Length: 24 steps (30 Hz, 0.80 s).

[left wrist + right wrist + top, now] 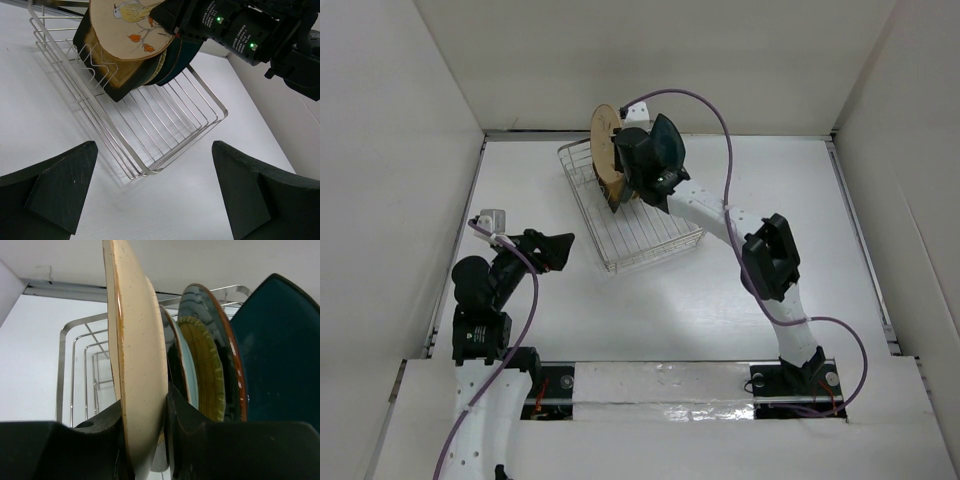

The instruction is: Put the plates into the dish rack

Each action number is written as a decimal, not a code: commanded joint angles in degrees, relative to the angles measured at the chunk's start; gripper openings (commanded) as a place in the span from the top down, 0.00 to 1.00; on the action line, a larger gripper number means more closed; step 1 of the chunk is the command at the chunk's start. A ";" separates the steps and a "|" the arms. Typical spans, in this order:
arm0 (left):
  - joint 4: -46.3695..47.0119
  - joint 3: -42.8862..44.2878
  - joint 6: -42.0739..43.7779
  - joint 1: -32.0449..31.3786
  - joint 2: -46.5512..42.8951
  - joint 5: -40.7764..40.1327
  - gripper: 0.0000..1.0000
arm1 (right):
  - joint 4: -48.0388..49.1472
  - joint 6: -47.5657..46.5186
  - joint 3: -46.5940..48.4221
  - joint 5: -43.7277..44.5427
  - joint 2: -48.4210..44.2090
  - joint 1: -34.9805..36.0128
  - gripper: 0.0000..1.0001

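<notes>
The right pincer pinches the tan plate upright at the rack's far end. The left pincer is spread, near the rack.

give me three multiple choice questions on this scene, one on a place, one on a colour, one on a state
1. Where in the rack do the plates stand? A near end B far end C middle
2. What colour is the plate gripped by the right tool? A tan B teal C yellow
3. The left tool is: A shut on a plate B shut on a wire C open, empty

B, the top view shows them bunched farthest from the arms; A, the right wrist view shows tan between its jaws; C, its jaws stand wide, holding nothing.
</notes>
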 commanded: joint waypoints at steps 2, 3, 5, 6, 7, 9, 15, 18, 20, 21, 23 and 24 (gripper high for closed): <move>1.16 0.05 1.15 -0.16 -0.34 0.79 0.01 | 4.57 -0.73 6.72 1.31 1.48 0.84 1.00; 1.07 0.05 1.15 -0.16 -0.34 0.80 0.01 | 4.13 -0.73 7.07 1.22 2.61 0.84 1.00; 1.16 -0.04 1.15 -0.16 -0.34 0.62 0.01 | 3.77 -0.82 8.04 1.13 3.59 1.54 1.00; 1.07 -0.04 1.15 -0.16 -0.43 0.62 0.01 | 3.77 -0.91 8.13 0.87 4.03 2.24 1.00; 1.16 -0.04 1.07 -0.16 -0.43 0.53 0.01 | 3.77 -1.43 8.22 0.95 4.73 2.94 1.00; 1.07 -0.04 1.07 -0.16 -0.43 0.53 0.01 | 3.77 -2.05 8.31 1.57 5.43 3.56 1.00; 1.16 -0.04 1.07 -0.16 -0.34 0.44 0.01 | 3.77 -4.86 8.13 4.20 7.19 4.79 1.00; 1.16 -0.13 1.07 -0.16 -0.34 0.53 0.01 | 5.43 -7.76 6.64 7.72 5.89 5.50 1.00; 1.16 -0.13 1.07 -0.16 -0.34 0.53 0.01 | 6.58 -9.78 4.71 9.56 4.48 5.50 1.00; 1.16 -0.13 1.07 -0.16 -0.34 0.53 0.01 | 7.63 -10.39 4.09 10.18 2.82 5.50 1.00; 1.16 -0.13 1.07 -0.16 -0.34 0.62 0.01 | 8.51 -12.07 2.34 11.41 0.88 5.50 1.00; 1.16 -0.13 1.07 -0.16 -0.43 0.62 0.01 | 9.30 -12.42 1.81 11.50 -0.09 5.50 1.00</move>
